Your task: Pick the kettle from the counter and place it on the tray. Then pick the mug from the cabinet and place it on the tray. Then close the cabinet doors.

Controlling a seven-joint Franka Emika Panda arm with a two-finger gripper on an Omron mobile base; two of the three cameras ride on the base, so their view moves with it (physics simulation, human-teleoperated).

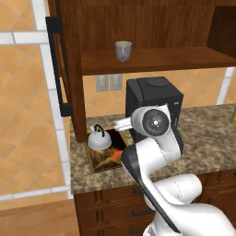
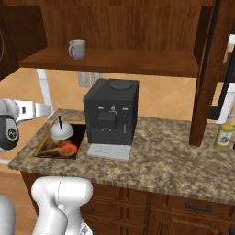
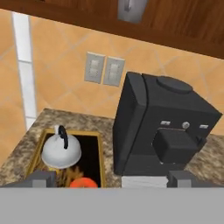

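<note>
1. Left base view: nearest, the counter (image 1: 203, 143) is seen carrying one black coffee machine (image 1: 154, 99); just left of the machine, one kettle (image 1: 99, 138) is set on one tray (image 1: 94, 161).
2. Right base view: one mug (image 2: 77, 49) is seen on the cabinet (image 2: 119, 62) shelf, above and left of the machine; one yellow bottle (image 2: 224, 136) stands well right of it.
3. Hand view: both fingertips (image 3: 41, 178) are spread wide with nothing held; two wall plates (image 3: 105, 69) are counted behind the machine.

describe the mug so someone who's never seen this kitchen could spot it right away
Look at the open wall cabinet above the counter. On its shelf board, toward the left and above the black coffee machine, stands the mug. It is small, grey-green, with a pale rim and side handle, and is alone on the shelf; the kettle sits on the tray.
</note>
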